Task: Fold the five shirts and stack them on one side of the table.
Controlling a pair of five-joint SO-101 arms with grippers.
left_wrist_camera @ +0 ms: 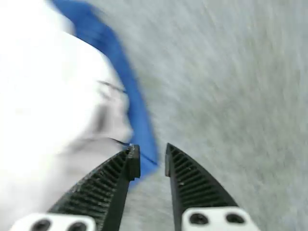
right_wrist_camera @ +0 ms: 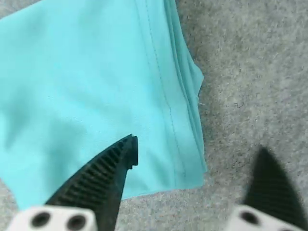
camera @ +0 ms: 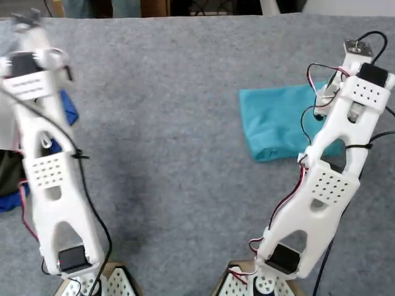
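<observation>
The right gripper (right_wrist_camera: 196, 149), jaws wide and empty, hovered over the folded teal fabric shirt (right_wrist_camera: 86, 86) at the grey felt table's (camera: 173, 123) three o'clock.

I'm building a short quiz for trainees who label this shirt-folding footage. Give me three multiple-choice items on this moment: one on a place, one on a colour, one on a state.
1. Where does the teal shirt lie?
A. At the table's left edge.
B. On the right half of the table, under the right arm.
C. Hanging from a gripper.

2. What colour runs along the edge of the white shirt near the left gripper?
A. Red.
B. Yellow.
C. Blue.

3. How is the right gripper?
A. Open, holding nothing.
B. Shut on the teal shirt.
C. Shut on nothing.

Answers:
1 B: the high view shows it flat on the grey cover beneath that arm.
2 C: the blue shirt shows as a band beside the white cloth.
3 A: one finger is over the shirt and the other over bare table, far apart.
</observation>
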